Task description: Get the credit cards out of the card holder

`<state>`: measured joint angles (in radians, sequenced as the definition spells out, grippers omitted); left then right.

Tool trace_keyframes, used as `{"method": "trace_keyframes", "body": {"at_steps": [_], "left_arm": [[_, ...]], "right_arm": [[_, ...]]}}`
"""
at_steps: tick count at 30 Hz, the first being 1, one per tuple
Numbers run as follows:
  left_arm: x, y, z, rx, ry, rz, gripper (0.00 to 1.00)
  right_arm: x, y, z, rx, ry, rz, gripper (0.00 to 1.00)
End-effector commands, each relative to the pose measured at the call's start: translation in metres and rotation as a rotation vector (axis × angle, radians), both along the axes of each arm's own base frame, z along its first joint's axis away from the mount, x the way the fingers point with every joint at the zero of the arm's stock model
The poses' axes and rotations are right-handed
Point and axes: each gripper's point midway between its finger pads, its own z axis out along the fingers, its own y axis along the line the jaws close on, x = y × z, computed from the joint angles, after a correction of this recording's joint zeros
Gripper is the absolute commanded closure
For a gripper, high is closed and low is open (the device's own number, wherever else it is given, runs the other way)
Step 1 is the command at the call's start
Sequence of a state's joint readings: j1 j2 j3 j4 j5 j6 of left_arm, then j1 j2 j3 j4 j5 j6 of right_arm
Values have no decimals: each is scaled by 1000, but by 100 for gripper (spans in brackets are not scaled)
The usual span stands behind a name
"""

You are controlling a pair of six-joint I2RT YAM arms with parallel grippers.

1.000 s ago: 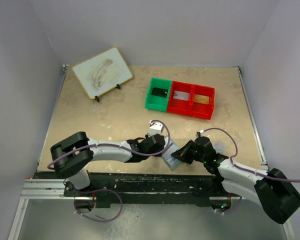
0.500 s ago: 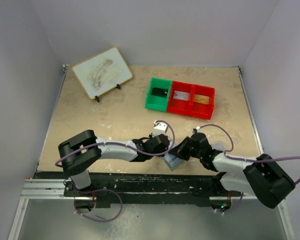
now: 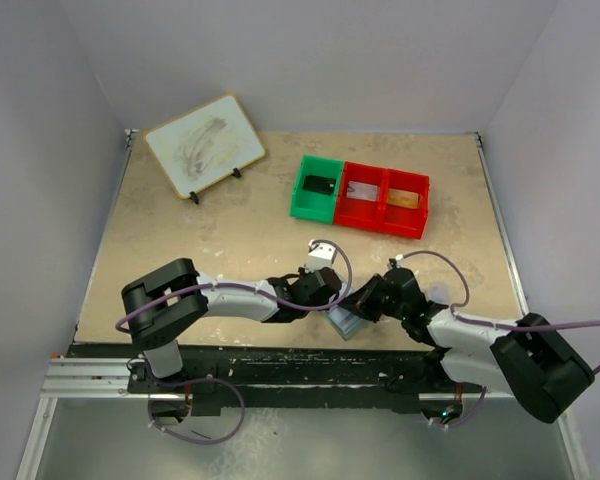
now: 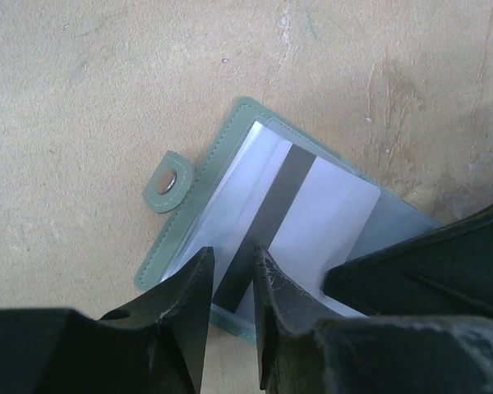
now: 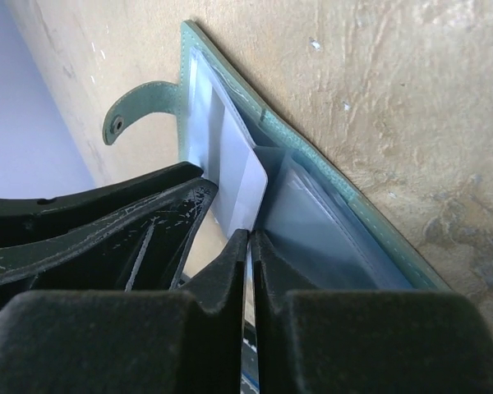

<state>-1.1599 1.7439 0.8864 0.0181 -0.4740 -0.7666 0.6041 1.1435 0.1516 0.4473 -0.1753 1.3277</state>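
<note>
A beige table [image 3: 230,240] sits boxed in by pale walls [image 3: 310,60]. At its near edge a metal rail [image 3: 90,378] carries the 2 arm bases, and both arms reach inward to meet just beyond it, near the middle.

There the holder [image 3: 346,323] lies open and flat on the table, grey-green rim down and clear pockets up, close to the near edge between the 2 grippers. Its strap [image 4: 171,182], with a round snap, sticks out from one side.

The left gripper [image 4: 232,256] comes in from the left. Its fingers stand a narrow gap apart over the holder's near rim with nothing between them; whether the tips touch the plastic cannot be told.

The right gripper [image 5: 246,242] comes in from the right, low and tilted. Its fingers are all but together, pinching the thin edge of a white card [image 4: 320,213] with a dark stripe. The card is partly out of its pocket but its far end lies over the holder's panel. The 2 grippers are just beside each other, above the same half of the holder.

Well beyond, toward the far right, a green bin [image 3: 317,187] touches a red bin [image 3: 385,200] of 2 compartments; each compartment holds a small flat item.

At the far left a smudged white board [image 3: 205,145] leans on a small stand.
</note>
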Motion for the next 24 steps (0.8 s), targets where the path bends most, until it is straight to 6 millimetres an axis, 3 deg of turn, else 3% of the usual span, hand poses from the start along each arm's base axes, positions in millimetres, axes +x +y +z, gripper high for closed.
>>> {"method": "trace_keyframes", "body": {"at_steps": [1,8,14,17,24], "left_arm": [[-6,-2,-9,-13,30,-16,78],[-13,1,-13,0,54,-45,81],[-14,-3,-12,-14,61,-55,81],[-16,-5,-13,-11,68,-66,82],[-16,-4,-12,-10,69,-66,82]], "right_arm": [[6,-6,1,23,-8,-79,90],[11,-7,4,57,-9,-132,76],[12,-3,1,67,1,-118,76],[23,-7,0,33,-14,-164,77],[25,-13,0,46,-37,-211,81]]}}
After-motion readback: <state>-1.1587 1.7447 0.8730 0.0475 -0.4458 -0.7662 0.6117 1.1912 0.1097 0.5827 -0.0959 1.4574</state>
